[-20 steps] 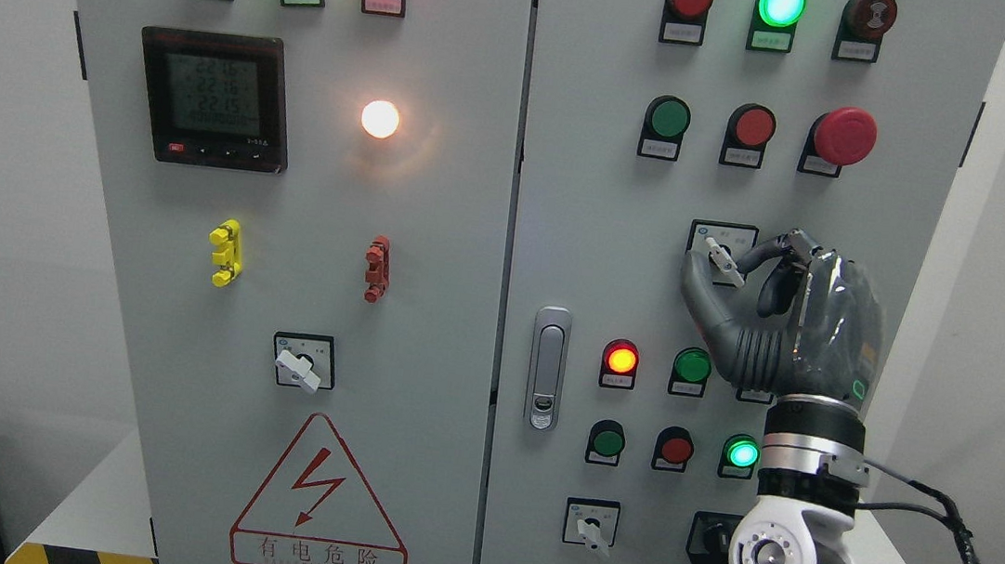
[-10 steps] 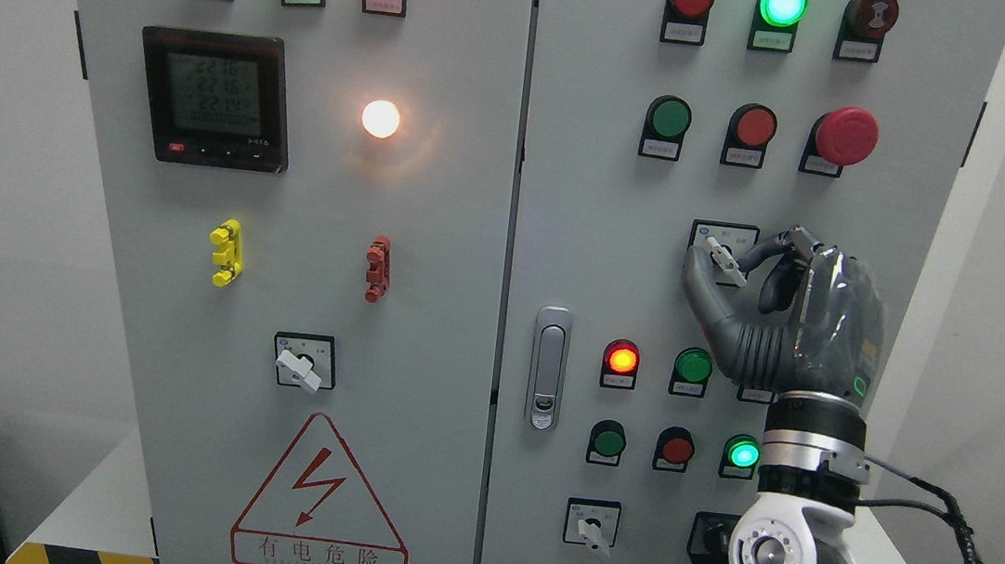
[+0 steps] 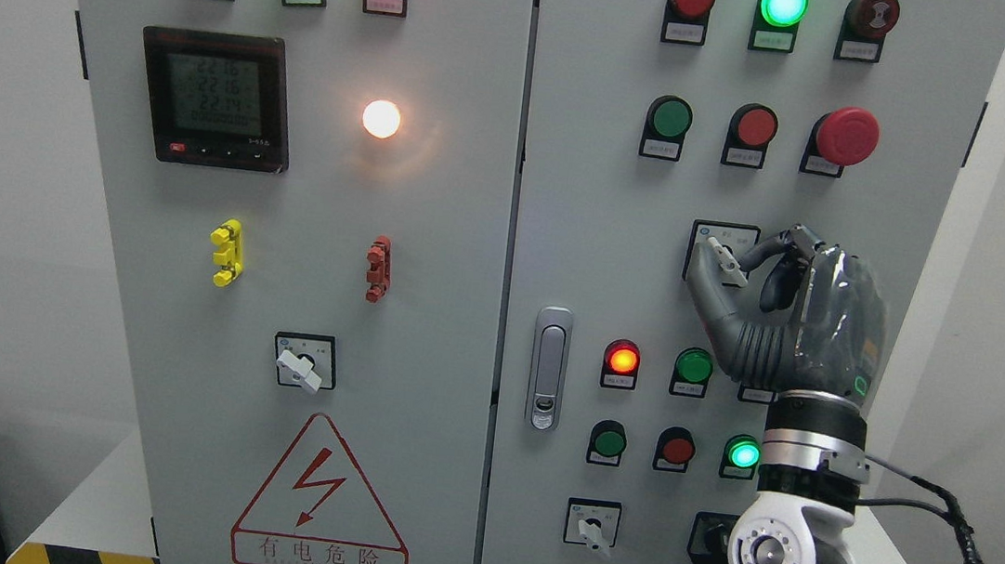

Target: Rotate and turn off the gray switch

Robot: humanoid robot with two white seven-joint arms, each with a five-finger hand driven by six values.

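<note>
The right hand pinches the little gray switch with thumb and finger. It should hold tight and turn slowly, so the knob does not slip.

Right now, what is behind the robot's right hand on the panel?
The right hand pinches the gray switch; its square plate shows partly. A button label peeks below the palm; the rest is covered.

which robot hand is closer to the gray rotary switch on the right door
Right. The right robot hand pinches the gray switch; the left robot hand is out of view.
</note>
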